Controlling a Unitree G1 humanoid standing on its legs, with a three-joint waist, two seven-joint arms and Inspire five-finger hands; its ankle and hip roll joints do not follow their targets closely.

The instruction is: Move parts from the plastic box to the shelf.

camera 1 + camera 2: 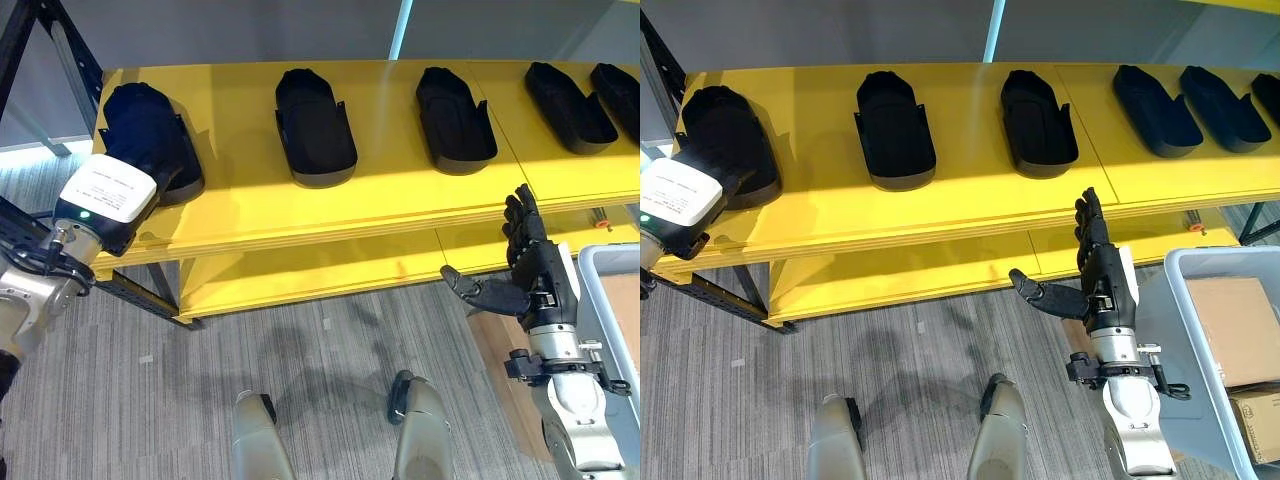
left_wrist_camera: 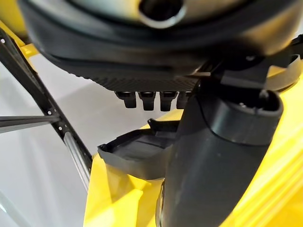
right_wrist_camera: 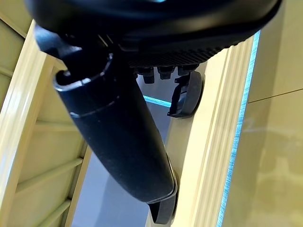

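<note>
Nearest, low at the robot's right, the right hand (image 1: 1102,268) is held level in front of the shelf's edge, fingers straight and pointing forward, thumb stretched out sideways toward the left, nothing in its grasp; it hangs clear of the shelf (image 1: 970,205), just above and before the yellow board's front lip. Beside it, at the right edge, the grey plastic box (image 1: 1172,330) sits low, with cardboard cartons (image 1: 1230,325) inside; the hand is near the box's left wall but not touching it.

On the robot's left, the left hand (image 1: 150,135) reaches onto the far left end of the yellow top board; its white back lies over the leftmost black part (image 1: 185,170), so the fingers are hidden there, but they are not gripping it; the left wrist view shows the thumb and a row of fingertips above a black tray-like part (image 2: 135,153) lying on yellow.

Further back along the top board, well apart from both hands, black parts lie in a row, each slanted the same way: a second part (image 1: 314,125), a third part (image 1: 454,118), then two more parts (image 1: 570,105) at the right end; a lower yellow board (image 1: 330,270) shows beneath.
</note>
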